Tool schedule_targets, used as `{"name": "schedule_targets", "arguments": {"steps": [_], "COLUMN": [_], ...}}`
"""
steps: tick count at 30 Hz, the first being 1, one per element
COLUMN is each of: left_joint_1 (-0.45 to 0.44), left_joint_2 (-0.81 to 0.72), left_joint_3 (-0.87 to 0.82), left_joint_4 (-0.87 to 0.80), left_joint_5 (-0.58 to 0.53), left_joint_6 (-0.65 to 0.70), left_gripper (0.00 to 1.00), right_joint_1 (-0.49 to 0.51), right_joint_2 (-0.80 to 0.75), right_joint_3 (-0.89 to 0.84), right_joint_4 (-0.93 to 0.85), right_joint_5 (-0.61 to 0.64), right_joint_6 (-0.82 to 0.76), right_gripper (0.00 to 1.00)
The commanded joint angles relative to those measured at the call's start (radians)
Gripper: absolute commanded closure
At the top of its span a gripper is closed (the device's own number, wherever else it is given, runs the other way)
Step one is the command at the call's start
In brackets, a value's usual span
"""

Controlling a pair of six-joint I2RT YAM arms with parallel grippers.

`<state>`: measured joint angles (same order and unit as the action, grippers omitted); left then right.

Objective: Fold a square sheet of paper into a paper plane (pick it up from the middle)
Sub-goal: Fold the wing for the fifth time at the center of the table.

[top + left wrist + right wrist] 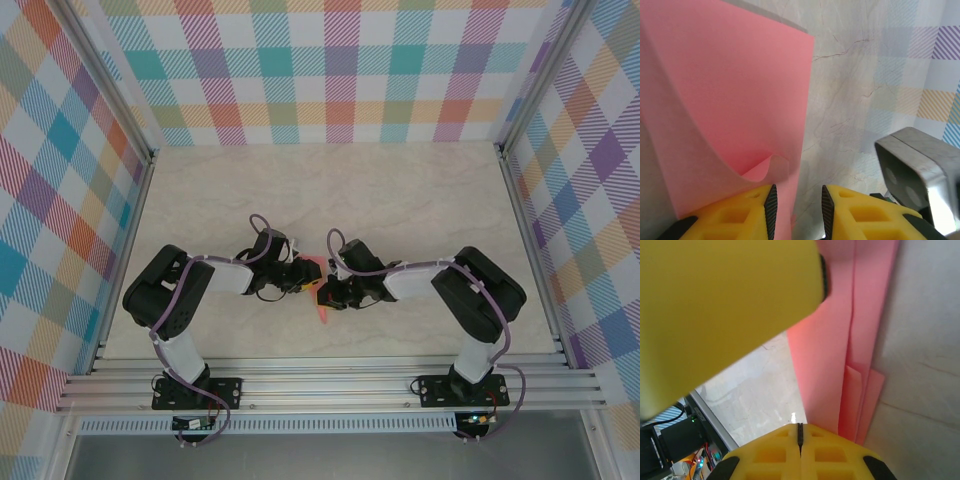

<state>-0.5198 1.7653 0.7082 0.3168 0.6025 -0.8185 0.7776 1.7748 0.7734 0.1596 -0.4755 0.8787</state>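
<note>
salmon-pink paper (pixel 740 100). left gripper (pixel 797 200) yellow, black-edged. table (pixel 400 200) cream, faintly marbled. wall (pixel 330 70) at twelve o'clock plaid: teal, purple, orange, pink. arms (pixel 170 300) black and white, cables (pixel 262 222) purple.

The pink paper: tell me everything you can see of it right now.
The pink paper is thin, matte salmon, folded into overlapping layers with lengthwise creases. It sits near the front middle of the table. A loose flap curls up beside the left pincer, whose jaws stand apart at its edge. The right pincer, shut, meets its narrow end; whether it pinches the paper is unclear.
</note>
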Motion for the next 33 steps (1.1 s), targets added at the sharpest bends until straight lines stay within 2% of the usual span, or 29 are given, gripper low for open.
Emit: {"name": "schedule_targets", "arguments": {"steps": [1,5,11,33], "left_joint_1": [-0.009,-0.001,0.033,0.182], "left_joint_2": [0.039,0.037,0.064,0.185], "left_joint_3": [0.003,0.030,0.101,0.271], "left_joint_4": [-0.084,-0.106,-0.153,-0.225], "left_joint_5": [-0.026,-0.040,-0.041,0.069], "left_joint_6": [0.001,0.016,0.077,0.231], "left_gripper": [0.68,0.68,0.68,0.66], "right_joint_1": [-0.003,-0.003,-0.005,-0.060], "right_joint_2": [0.049,0.070,0.126,0.124], "right_joint_3": [-0.037,-0.072,-0.014,0.044], "right_joint_4": [0.015,-0.075,-0.269,-0.441], "right_joint_5": [-0.033,-0.011,-0.002,-0.063], "right_joint_6": [0.002,-0.043,-0.145,-0.346], "right_gripper": [0.99,1.00,1.00,1.00]}}
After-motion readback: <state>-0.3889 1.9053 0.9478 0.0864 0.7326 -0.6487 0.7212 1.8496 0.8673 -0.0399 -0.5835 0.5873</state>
